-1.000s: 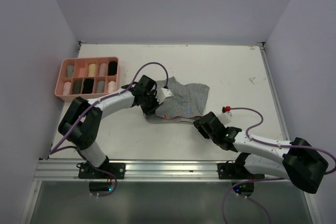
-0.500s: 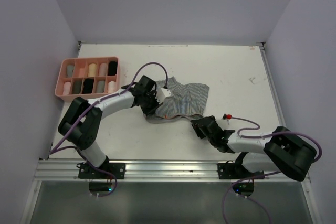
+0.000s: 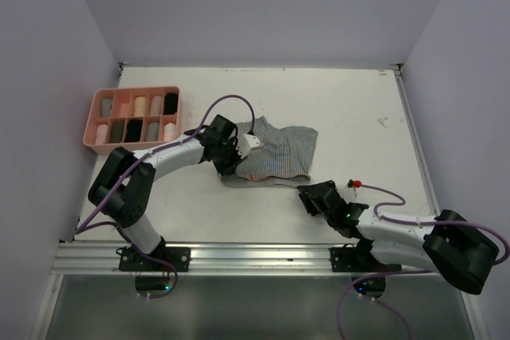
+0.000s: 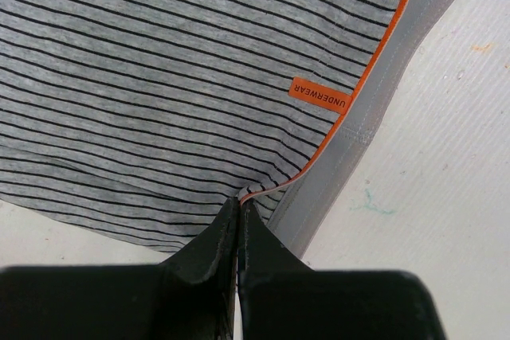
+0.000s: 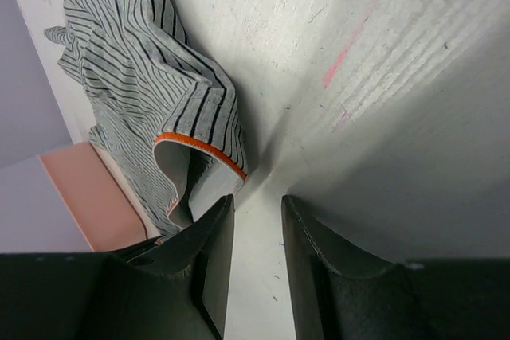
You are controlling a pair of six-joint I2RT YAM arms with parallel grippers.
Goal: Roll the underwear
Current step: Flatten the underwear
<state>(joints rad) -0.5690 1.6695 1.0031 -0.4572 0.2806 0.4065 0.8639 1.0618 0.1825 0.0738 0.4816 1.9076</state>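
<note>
Grey fabric with thin black stripes, the underwear (image 3: 275,153) lies spread and somewhat rumpled near the middle of the desk (image 3: 351,109), not yet rolled at all. Its plain grey waistband (image 4: 382,77), edged with orange piping with a small orange label (image 4: 319,95) beside it on the striped cloth, runs along the side nearest the arms. The left claw (image 4: 239,206) is closed tight right at that edge. The cloth puckers into its tips, so it looks to be pinching the waistband's left end, probably to anchor the garment or to hold one corner for stretching it flat. The right claw (image 5: 256,201) sits low on the desk just off the waistband's other end, where the fabric curls up and shows its pale inside. Its jaws stand narrowly apart with nothing between them, and they point at that lifted corner, a sensible approach for taking the second corner so the band can be pulled taut between both arms. The thin, limp cloth could slide away or bunch if the claw pushes into it rather than closing around it. Well off to the left stands the pink tray (image 3: 135,91), with small rolled bundles sitting in its compartments, which is likely where a finished roll belongs.
</note>
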